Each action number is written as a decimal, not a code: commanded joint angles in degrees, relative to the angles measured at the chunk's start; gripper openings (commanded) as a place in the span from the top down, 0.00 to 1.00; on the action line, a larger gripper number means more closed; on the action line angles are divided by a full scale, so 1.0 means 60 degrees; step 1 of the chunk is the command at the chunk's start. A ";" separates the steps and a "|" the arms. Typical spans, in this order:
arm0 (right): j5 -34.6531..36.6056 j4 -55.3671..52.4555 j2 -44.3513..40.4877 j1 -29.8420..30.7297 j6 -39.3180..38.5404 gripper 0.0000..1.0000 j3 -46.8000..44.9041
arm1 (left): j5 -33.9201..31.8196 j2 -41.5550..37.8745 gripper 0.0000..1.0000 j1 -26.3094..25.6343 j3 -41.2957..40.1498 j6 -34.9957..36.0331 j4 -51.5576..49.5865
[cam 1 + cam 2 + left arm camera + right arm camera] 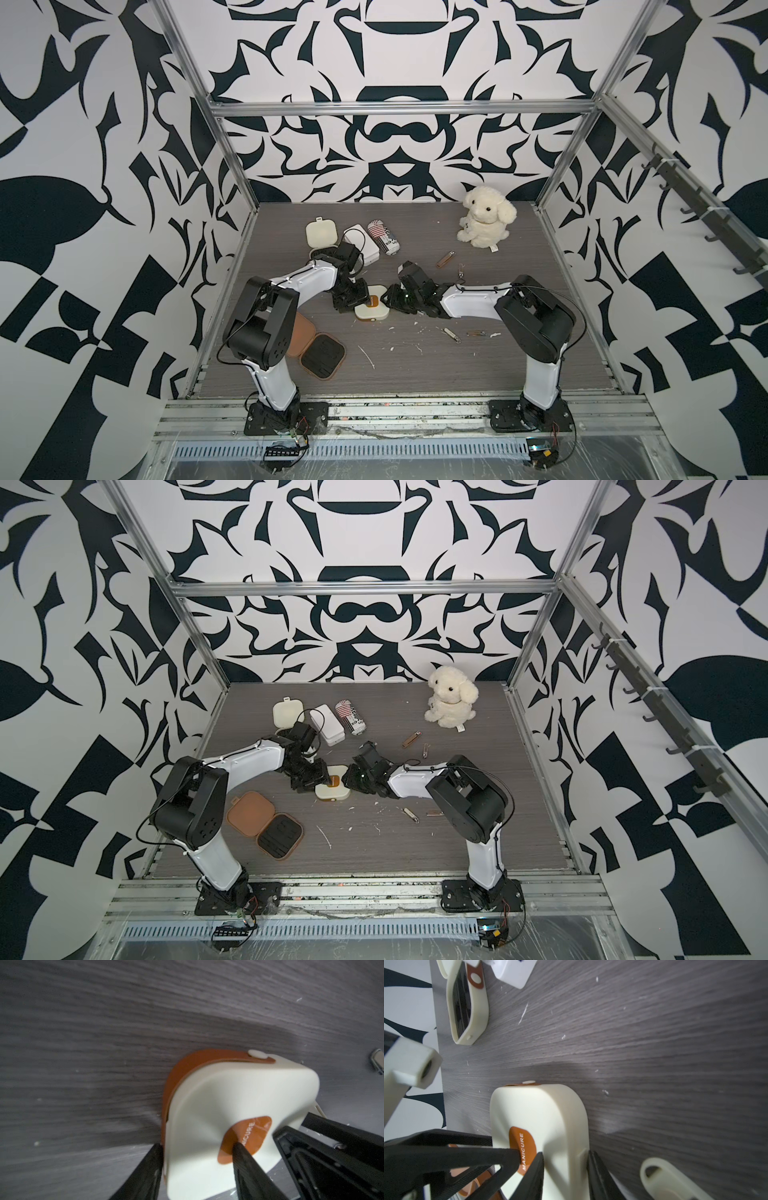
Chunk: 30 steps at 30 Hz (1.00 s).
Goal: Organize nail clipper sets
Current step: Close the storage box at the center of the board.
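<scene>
Case [374, 312], closed, amid open tabletop [457, 365]

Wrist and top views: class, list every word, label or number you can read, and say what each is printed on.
"MANICURE": orange label on the closed cream case, right wrist view.
"NICURE": same label, left wrist view; first letters covered.
Striped can: print too blurred to read.
No other legible text.

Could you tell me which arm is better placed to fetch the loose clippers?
Probably right: the clippers lie on its side, close by. Left gripper and right gripper both grip the cream case, so right must release first.
</scene>
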 commanded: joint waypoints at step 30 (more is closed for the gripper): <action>0.0902 -0.3617 -0.2024 0.0561 -0.2687 0.45 0.0412 | -0.1349 -0.2065 0.28 0.0685 0.0467 0.0054 -0.1424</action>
